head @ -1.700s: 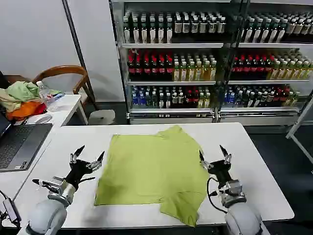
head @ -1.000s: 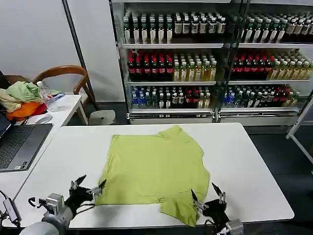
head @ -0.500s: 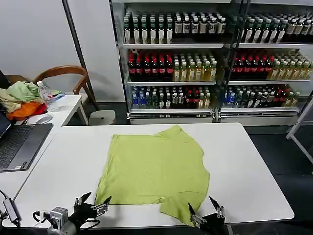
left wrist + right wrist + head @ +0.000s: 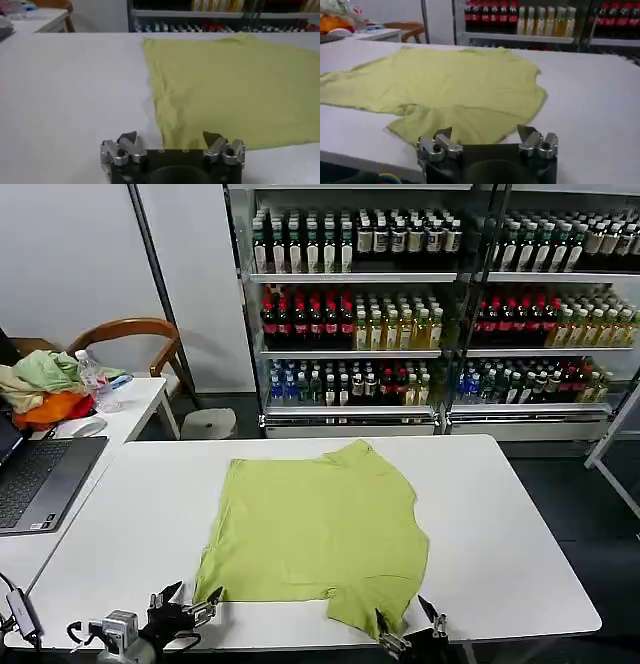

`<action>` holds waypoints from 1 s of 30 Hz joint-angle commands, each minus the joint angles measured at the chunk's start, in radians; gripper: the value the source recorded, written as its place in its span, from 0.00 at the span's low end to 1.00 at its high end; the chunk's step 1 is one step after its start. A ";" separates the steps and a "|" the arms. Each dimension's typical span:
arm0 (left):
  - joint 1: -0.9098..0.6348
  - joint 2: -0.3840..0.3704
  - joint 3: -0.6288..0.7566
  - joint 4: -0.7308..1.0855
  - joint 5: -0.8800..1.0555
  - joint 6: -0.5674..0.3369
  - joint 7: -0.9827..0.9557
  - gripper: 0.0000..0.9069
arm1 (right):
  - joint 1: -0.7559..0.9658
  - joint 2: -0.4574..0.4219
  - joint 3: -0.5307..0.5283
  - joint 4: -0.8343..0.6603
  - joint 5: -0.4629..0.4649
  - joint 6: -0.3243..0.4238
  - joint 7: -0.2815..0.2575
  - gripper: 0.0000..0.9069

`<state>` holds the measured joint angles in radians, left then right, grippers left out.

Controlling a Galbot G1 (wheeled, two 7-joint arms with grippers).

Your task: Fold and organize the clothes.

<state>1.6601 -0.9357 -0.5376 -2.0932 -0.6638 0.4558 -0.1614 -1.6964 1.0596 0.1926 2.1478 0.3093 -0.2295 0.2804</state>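
Our left claw [image 4: 187,605] sits low at the near edge of the worktop [image 4: 520,514], fingers spread apart and empty, just short of the shirt's near left corner. Our right claw [image 4: 410,630] is lower still at the near edge, fingers also apart and holding nothing, just off the sleeve that trails toward us.

Between and beyond them lies the lime T-shirt [image 4: 315,529], spread roughly flat across the middle of the worktop, plain side up, its far edge rumpled and one sleeve flopped toward the near right. From the left wrist view the T-shirt's hem corner [image 4: 170,140] lies right ahead of the claw.

We judge the cloth to be light, thin and limp: it will sag and crease, offer no stiffness, and slide easily over the smooth top. The best holds look to be the near corners, pinching the hem edge on the left and the sleeve edge on the right, so the fabric lifts evenly for a fold.
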 commanded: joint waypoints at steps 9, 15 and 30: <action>0.001 -0.006 0.007 0.006 0.001 -0.014 -0.016 0.06 | 0.010 0.000 -0.016 0.002 0.036 -0.013 0.007 0.00; 0.006 -0.010 0.016 -0.008 -0.010 -0.013 -0.017 0.04 | 0.014 0.013 -0.025 0.000 0.046 -0.018 0.015 0.00; 0.002 -0.016 0.020 -0.010 0.002 -0.028 0.025 0.04 | 0.015 0.023 -0.014 0.011 0.021 -0.015 0.002 0.00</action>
<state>1.6675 -0.9495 -0.5201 -2.1053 -0.6624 0.4294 -0.1419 -1.6982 1.0712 0.1914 2.1740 0.3255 -0.2411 0.2695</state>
